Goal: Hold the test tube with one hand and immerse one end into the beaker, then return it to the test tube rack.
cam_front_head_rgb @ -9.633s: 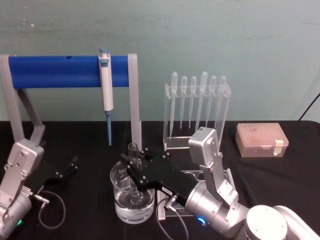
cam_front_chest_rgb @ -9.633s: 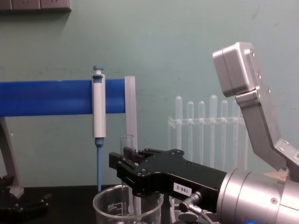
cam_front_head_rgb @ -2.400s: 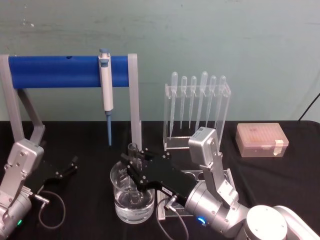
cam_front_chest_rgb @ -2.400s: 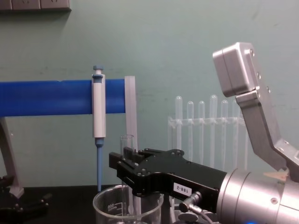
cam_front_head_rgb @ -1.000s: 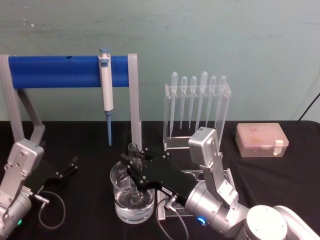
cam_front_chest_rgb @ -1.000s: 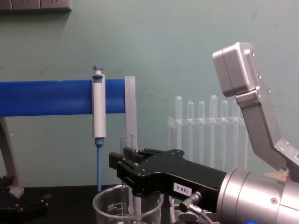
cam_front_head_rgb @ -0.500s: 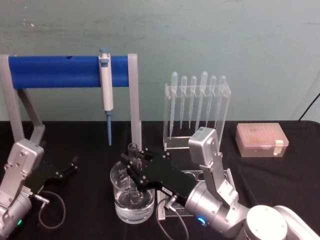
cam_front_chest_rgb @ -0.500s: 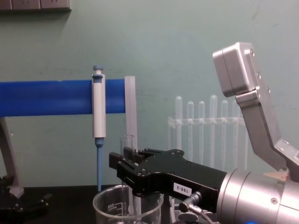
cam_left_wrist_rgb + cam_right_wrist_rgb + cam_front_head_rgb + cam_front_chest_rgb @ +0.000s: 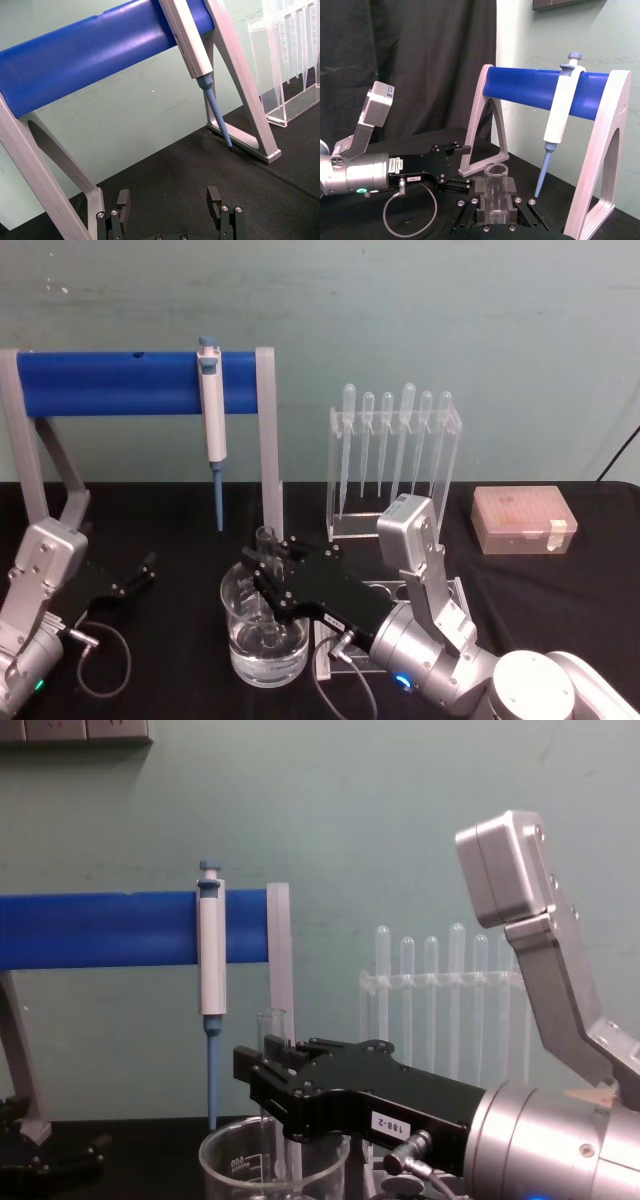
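Clamping the test tube (image 9: 266,540) upright in the right gripper (image 9: 262,572) at 6 o'clock on the black table (image 9: 560,600), nearest the robot, with the 2 black fingers (image 9: 480,197) pressing the glass from opposite sides below the open rim. Reaching in from 4 o'clock with that arm, lying level across the top of the beaker (image 9: 240,645). Hanging the tube inside the beaker's rim, the lower end seemingly dipping into the clear liquid pooling at the bottom, though hard to trace through the glare on the glass.

Resting the left gripper (image 9: 168,200) low over the table at 8 o'clock, well apart from the beaker, both fingers spreading wide and holding nothing.

Going farther back, from 9 to 11 o'clock: spanning the table edge with a blue bar stand (image 9: 110,383) on grey legs, carrying 1 blue-and-white pipettor (image 9: 211,420) hanging tip down. At 12 o'clock, just beside the stand's nearer leg: standing a clear rack (image 9: 345,525) with 6 bulb-topped pipettes (image 9: 407,440) upright in a row. At 2 o'clock, apart from everything else: sitting a pale pink box (image 9: 522,520) with a strip of tape at 1 corner.
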### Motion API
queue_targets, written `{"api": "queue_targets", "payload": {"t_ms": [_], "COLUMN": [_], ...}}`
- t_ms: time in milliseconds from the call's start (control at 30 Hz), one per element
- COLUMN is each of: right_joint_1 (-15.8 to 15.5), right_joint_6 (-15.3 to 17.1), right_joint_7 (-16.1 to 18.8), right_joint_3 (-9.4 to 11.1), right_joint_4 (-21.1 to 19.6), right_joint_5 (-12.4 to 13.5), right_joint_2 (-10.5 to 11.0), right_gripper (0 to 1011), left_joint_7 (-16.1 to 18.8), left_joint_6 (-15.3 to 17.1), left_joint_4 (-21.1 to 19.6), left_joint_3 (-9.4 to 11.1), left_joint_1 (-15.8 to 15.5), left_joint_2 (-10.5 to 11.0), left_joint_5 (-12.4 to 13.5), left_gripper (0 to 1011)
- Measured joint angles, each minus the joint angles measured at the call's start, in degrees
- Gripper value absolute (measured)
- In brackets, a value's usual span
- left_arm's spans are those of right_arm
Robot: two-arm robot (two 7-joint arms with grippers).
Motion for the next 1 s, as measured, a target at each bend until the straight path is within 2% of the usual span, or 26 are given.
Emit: {"api": "queue_targets", "payload": {"t_ms": [1000], "right_joint_1": [0.00], "right_joint_6": [0.00], "right_joint_7": [0.00], "right_joint_3": [0.00], "right_joint_4": [0.00], "right_joint_5": [0.00], "right_joint_2": [0.00], "right_gripper": [225], "left_joint_7": [0.00], "left_joint_6": [0.00], "left_joint_4": [0.00], "left_joint_3": [0.00], "left_joint_1": [0.00], "left_joint_2": [0.00], "left_joint_5": [0.00], "left_gripper": [1000]}}
